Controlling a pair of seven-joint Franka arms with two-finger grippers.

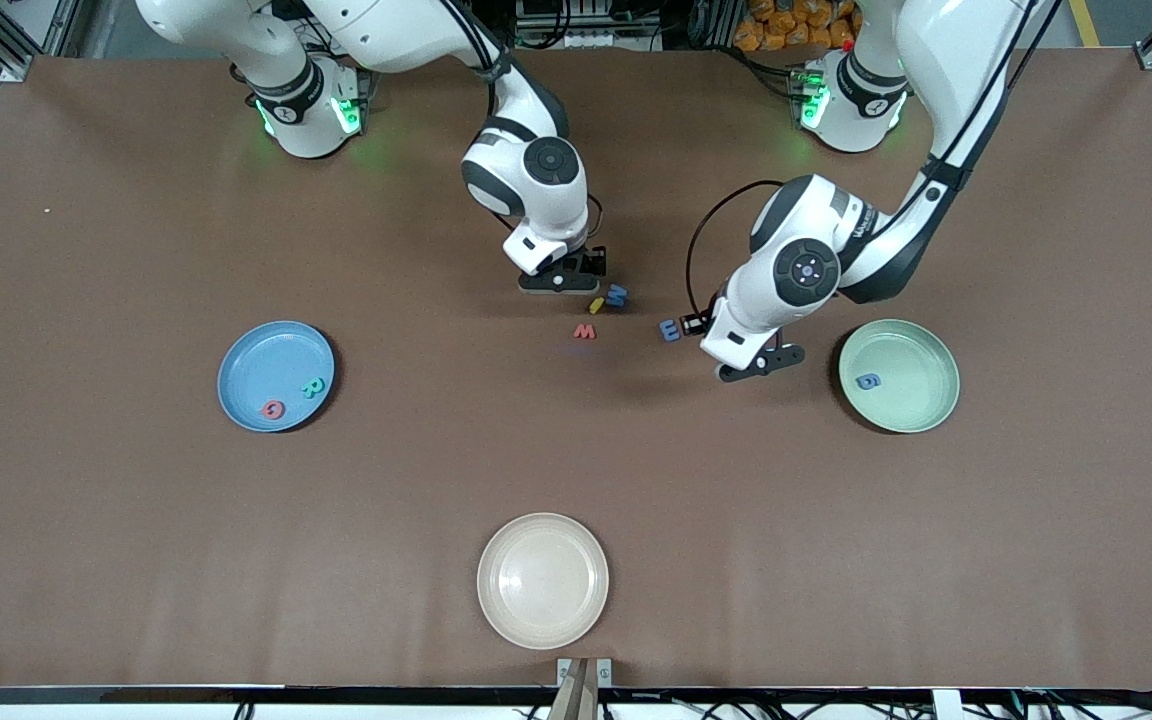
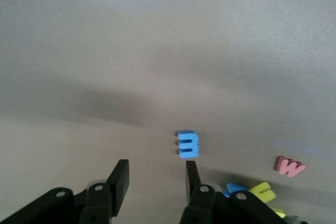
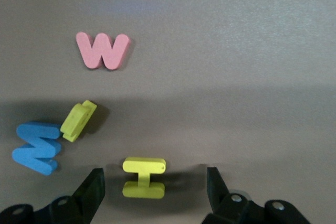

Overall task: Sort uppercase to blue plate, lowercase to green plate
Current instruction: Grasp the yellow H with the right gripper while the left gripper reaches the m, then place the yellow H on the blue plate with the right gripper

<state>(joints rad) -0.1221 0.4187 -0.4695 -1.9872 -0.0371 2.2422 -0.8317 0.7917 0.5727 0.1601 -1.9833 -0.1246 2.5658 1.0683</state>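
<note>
I am reading the right gripper (image 3: 152,184) as standing low over the middle of the table, its fingers (image 3: 93,187) spread wide with the yellow H (image 3: 144,177) lying flat on the table between them, untouched on either side. Just beside the H, the small yellow letter (image 3: 78,120) is leaning tilted against the blue W (image 3: 37,147); the red w (image 1: 585,331) is lying flat nearby, nearer the front camera than those two.

I am seeing the left gripper (image 2: 155,182) hovering above the table between that cluster and the green plate (image 1: 921,400), fingers (image 2: 120,178) parted and holding nothing. The blue E-like letter (image 1: 671,329) is lying on the table just ahead of those fingertips, apart from them.

The blue plate (image 1: 246,372) is sitting toward the right arm's end of the table and is carrying the teal R (image 1: 312,387) and the red G (image 1: 274,408). The green plate, toward the left arm's end, is carrying the blue g (image 1: 867,381). A cream plate (image 1: 543,580) is sitting nearest the front camera, with no letter in it.
</note>
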